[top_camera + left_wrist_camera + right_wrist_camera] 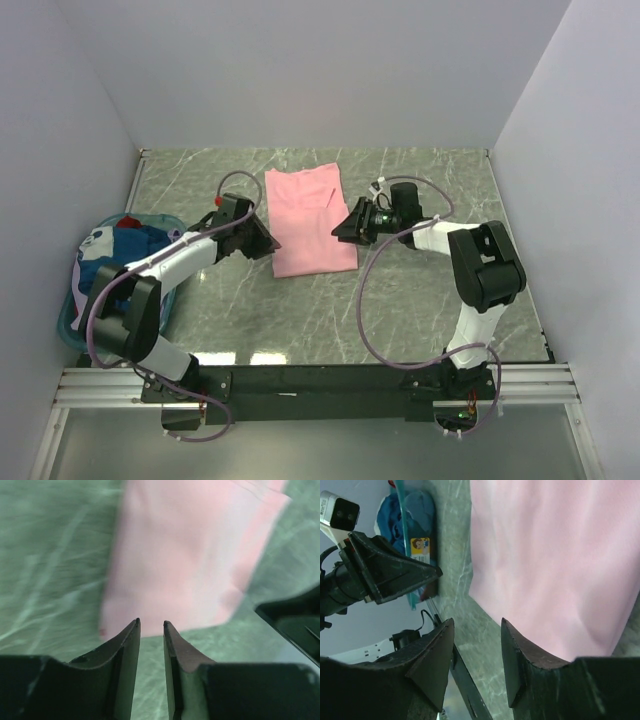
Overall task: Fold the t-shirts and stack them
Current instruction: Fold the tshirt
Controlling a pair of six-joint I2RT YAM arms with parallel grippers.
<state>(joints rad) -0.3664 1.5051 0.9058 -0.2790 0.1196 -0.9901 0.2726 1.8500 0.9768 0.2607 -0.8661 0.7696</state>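
A light pink t-shirt point(310, 220) lies flat on the marble table, folded into a long strip. My left gripper point(265, 243) hovers at the shirt's near left edge, its jaws a narrow gap apart with nothing between them point(151, 624). The pink cloth point(185, 555) lies just ahead of the tips. My right gripper point(345, 228) is at the shirt's right edge, open and empty point(477, 622), with its right finger over the pink cloth point(555, 555). Blue, white and red t-shirts point(120, 245) are bunched in the basket at the left.
The teal plastic basket point(66, 320) stands at the table's left edge beside the left arm. The right wrist view shows the left gripper point(385, 570) and the basket's blue cloth point(417, 510). White walls enclose the table on three sides.
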